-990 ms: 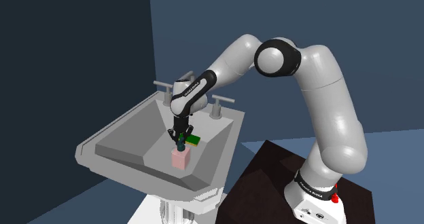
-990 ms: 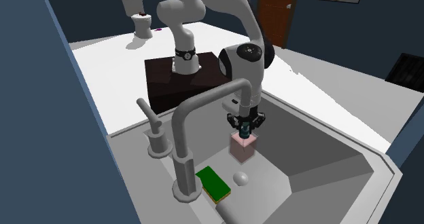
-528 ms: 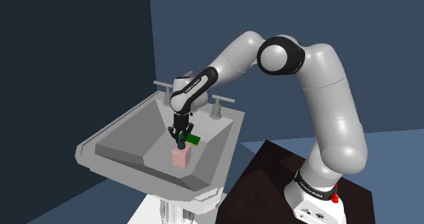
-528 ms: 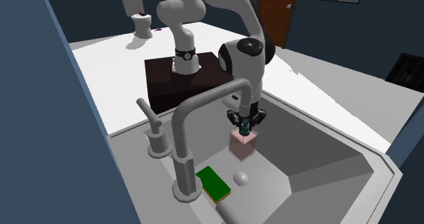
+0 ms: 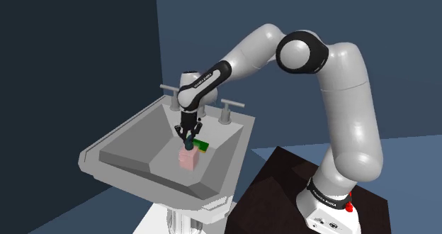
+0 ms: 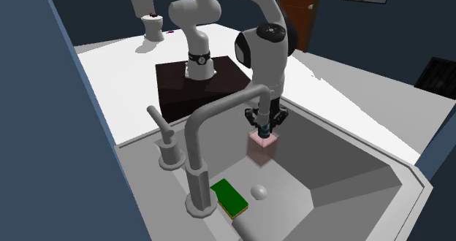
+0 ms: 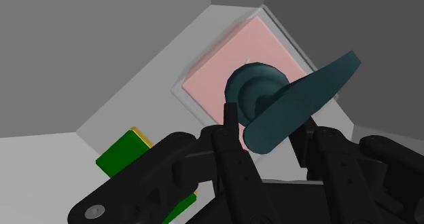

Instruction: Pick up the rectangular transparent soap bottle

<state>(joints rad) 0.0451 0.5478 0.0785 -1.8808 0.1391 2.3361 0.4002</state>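
Grasp: end effector (image 6: pixel 264 131) was clenched on the bottle (image 6: pixel 262 150) pump.
Done: grip.
Left: lifting it clear of the sink (image 6: pixel 351 175).

Wrist view: the gripper (image 7: pixel 268 124) covers the near corner of the soap bottle (image 7: pixel 227 63) and much of the green sponge (image 7: pixel 121 155), and the teal pump head (image 7: pixel 299 97) conceals the neck between the fingers. Second exterior view: the faucet spout (image 6: pixel 219 108) crosses in front of the wrist of the arm (image 6: pixel 264 53), and the sink (image 6: pixel 351 196) runs off the lower edge. The bottle's base is off the basin floor.
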